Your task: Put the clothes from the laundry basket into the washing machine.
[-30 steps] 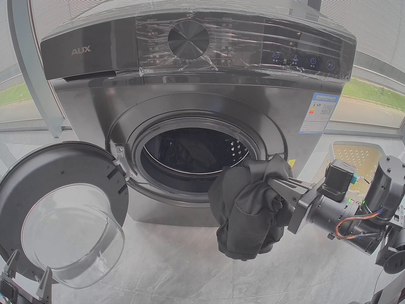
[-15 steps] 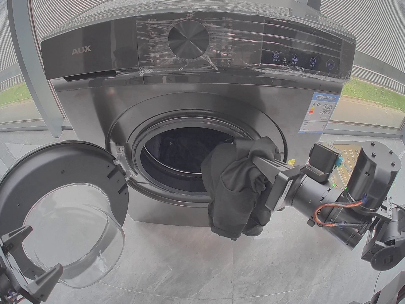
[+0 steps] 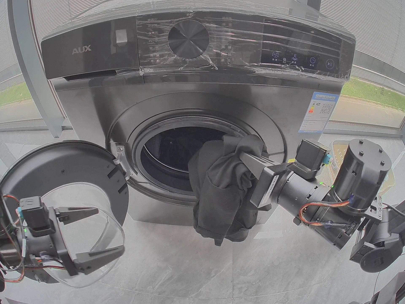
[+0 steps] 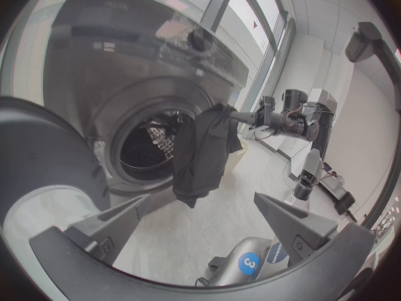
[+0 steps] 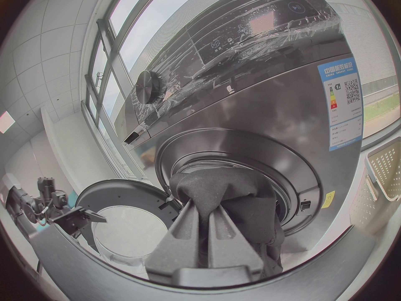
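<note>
A dark garment point(image 3: 221, 186) hangs from my right gripper point(image 3: 244, 155), which is shut on it just in front of the right side of the washing machine's round opening point(image 3: 177, 148). The same garment point(image 4: 202, 151) and right gripper point(image 4: 240, 116) show far off in the left wrist view. In the right wrist view the dark cloth point(image 5: 234, 201) bunches between the closed fingers point(image 5: 184, 226). More dark clothes lie inside the drum point(image 3: 168, 148). My left gripper point(image 3: 99, 231) stands open and empty in front of the machine's door point(image 3: 63, 178), which hangs swung out to the left.
The cream laundry basket point(image 5: 382, 176) stands on the floor right of the washing machine point(image 3: 190, 85), mostly behind my right arm. Grey tiled floor point(image 3: 177, 262) lies free in front of the machine. Windows run behind it.
My right gripper has carried the garment up and left, closer to the drum opening. My left gripper has moved from the bottom left corner to the front of the open door.
</note>
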You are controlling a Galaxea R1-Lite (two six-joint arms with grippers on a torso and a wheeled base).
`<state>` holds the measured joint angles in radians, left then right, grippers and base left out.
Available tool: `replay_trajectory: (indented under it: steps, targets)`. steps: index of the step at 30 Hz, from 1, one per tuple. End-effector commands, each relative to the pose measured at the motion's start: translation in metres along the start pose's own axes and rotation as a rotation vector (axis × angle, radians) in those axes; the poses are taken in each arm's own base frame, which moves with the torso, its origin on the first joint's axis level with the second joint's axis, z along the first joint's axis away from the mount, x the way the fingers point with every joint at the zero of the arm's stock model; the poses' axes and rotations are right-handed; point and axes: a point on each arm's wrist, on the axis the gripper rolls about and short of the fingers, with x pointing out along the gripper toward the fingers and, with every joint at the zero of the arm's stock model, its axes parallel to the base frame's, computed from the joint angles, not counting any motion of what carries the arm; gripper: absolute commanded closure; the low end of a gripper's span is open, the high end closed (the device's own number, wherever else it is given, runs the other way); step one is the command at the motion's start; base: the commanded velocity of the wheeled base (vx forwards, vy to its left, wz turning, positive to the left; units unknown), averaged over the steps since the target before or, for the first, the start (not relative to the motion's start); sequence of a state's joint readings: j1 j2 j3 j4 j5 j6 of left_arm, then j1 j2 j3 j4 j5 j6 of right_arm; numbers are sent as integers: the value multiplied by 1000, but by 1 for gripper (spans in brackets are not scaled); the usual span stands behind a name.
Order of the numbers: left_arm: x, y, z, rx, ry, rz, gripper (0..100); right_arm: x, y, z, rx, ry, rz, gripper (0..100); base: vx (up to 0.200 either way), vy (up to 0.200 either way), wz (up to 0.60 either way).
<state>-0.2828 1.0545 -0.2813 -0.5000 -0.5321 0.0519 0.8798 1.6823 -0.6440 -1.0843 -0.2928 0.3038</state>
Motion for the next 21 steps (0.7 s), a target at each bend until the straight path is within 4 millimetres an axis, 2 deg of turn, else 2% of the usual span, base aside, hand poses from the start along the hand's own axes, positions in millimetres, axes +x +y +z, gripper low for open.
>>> replay_trajectory:
  steps: [1,9,21]
  targets:
    - [68,15,-16,-56,170,-112,0,1,2,-4,5,8,9,100,0,0,0]
    - [113,16,-29,-54,220,-185,0,-1,4,-3,5,5,15,100,0,0,0]
    - [157,13,-46,-38,281,-185,0,-3,7,-5,6,13,25,100,0,0,0]
